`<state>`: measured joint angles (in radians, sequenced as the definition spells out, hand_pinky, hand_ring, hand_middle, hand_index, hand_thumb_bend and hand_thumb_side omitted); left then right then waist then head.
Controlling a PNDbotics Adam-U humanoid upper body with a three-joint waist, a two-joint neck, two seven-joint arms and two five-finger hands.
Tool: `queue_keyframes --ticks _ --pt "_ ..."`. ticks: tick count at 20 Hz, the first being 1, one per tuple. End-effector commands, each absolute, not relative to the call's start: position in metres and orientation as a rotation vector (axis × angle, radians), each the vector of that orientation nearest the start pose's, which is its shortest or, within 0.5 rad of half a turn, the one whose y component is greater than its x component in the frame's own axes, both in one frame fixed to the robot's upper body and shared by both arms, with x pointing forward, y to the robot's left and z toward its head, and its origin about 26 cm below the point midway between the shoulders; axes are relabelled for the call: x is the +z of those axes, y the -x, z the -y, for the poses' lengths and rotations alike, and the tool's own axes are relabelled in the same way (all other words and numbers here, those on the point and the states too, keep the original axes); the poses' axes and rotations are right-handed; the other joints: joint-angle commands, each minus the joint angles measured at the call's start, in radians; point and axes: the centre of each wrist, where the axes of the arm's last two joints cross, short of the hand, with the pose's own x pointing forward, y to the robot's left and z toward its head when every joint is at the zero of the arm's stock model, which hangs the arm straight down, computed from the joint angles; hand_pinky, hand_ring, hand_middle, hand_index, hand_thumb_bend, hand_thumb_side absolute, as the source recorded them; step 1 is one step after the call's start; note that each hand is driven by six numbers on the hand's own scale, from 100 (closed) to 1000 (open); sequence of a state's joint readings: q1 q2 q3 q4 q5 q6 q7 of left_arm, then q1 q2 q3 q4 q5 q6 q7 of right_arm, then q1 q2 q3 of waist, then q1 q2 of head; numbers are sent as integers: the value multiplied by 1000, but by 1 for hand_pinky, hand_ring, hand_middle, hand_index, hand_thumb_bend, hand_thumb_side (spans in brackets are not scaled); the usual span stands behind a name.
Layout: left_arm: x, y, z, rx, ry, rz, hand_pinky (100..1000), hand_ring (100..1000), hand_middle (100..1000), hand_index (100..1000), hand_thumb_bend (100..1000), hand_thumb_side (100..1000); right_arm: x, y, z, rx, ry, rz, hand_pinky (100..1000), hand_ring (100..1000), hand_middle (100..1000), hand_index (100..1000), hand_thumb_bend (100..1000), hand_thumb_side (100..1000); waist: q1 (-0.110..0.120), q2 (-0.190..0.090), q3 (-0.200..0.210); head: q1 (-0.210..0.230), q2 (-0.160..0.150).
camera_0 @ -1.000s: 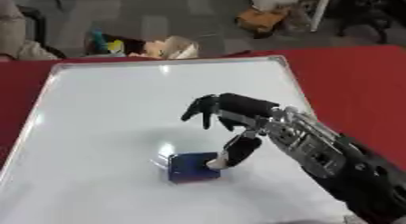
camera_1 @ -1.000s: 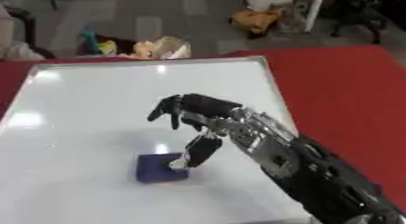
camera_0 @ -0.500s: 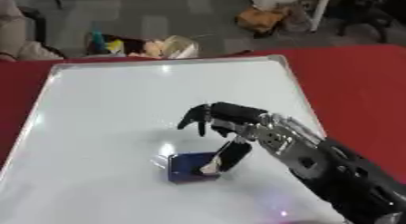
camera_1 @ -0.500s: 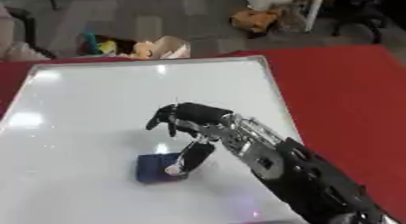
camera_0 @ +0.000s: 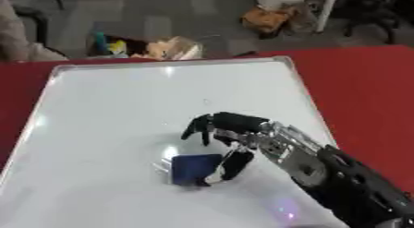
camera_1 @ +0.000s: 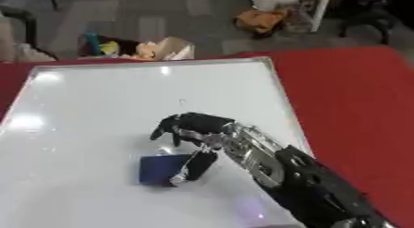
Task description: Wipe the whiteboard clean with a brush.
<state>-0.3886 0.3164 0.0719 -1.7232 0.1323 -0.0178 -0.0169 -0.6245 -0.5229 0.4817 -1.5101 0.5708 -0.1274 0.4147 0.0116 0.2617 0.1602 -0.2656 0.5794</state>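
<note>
Lay flat on the red tabletop (camera_0: pixel 360 79): a whiteboard (camera_0: pixel 121 107) with a silver frame, filling most of the scene from 9 o'clock to well past centre. Looked clean over its visible surface, apart from bright reflections near 12 o'clock and a faint speck a little above centre.

Sat on the whiteboard low of centre, toward 6 o'clock: a small dark blue brush (camera_0: pixel 194 168), a flat block with a pale edge along its left side.

Reached in from 5 o'clock: the right hand (camera_0: pixel 242 135), black with silver joints, its arm running back to the lower right corner. Hovered with the palm just above and to the 1 o'clock side of the brush. Fingers (camera_1: pixel 174 125) spread and bent, tips pointing down toward the board at about 11 o'clock from the brush, apart from it. Thumb (camera_0: pixel 230 165) stretched down along the brush's right edge, its pale tip touching or just beside the lower right corner; could not tell whether it truly pressed there. Nothing pinched between thumb and fingers.

Left hand seen in neither view.

Beyond the far edge of the tabletop, at 12 o'clock: grey floor with some clutter, among it a crumpled paper bag (camera_0: pixel 174 48) and a brown heap (camera_0: pixel 267 19).
</note>
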Motion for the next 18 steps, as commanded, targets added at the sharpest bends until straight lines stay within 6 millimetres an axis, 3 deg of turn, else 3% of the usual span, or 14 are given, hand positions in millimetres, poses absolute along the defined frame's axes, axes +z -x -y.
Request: queue_keyframes --ticks 1,18 --pt "182 -347 -288 -234 -86 2155 499 630 619 722 743 847 157 -381 207 1757 484 1636 246 591 793 871 494 412 4 -15 -1 1 -1" --pt "181 -347 -289 -231 -90 2154 499 631 619 723 743 848 146 -379 205 1789 463 1613 240 554 742 868 478 409 4 -14 -5 5 2"
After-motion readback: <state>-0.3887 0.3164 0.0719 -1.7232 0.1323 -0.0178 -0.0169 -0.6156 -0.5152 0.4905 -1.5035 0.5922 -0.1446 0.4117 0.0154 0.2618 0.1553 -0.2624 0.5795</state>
